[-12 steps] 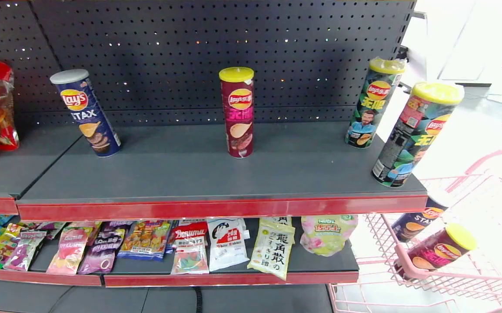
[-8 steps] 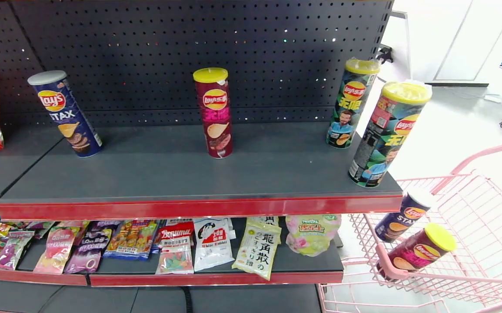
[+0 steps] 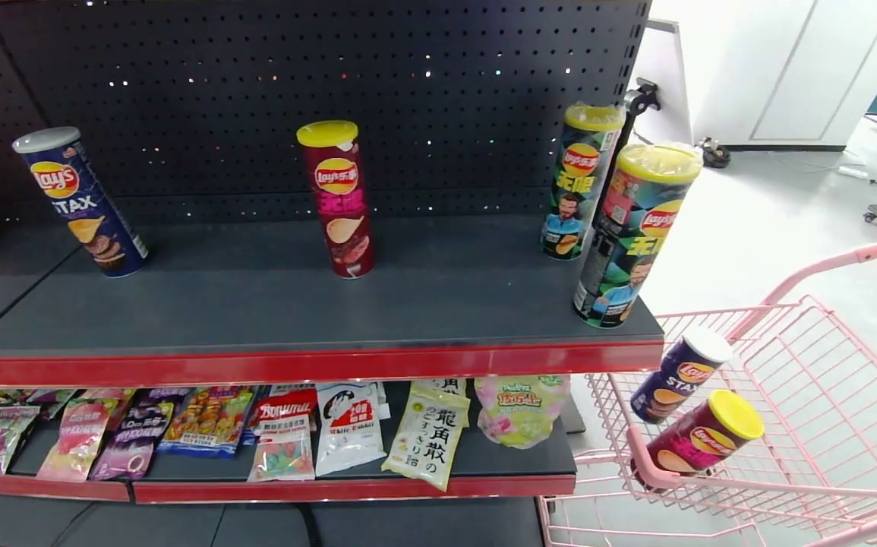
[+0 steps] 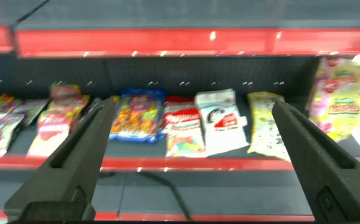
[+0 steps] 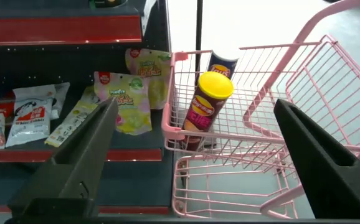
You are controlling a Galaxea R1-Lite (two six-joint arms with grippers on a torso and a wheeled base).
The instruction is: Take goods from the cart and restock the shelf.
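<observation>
Now | right hand (image 5: 195,104) apart, maroon can (image 5: 206,115) ahead in cart (image 5: 261,47), blue can (image 5: 222,62) behind | left hand (image 4: 192,104) apart, facing bags (image 4: 214,121)

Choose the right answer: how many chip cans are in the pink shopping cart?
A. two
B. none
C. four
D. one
A: the head view shows a dark blue can and a maroon can with a yellow lid, both leaning inside the pink cart, and no other can there.
</observation>
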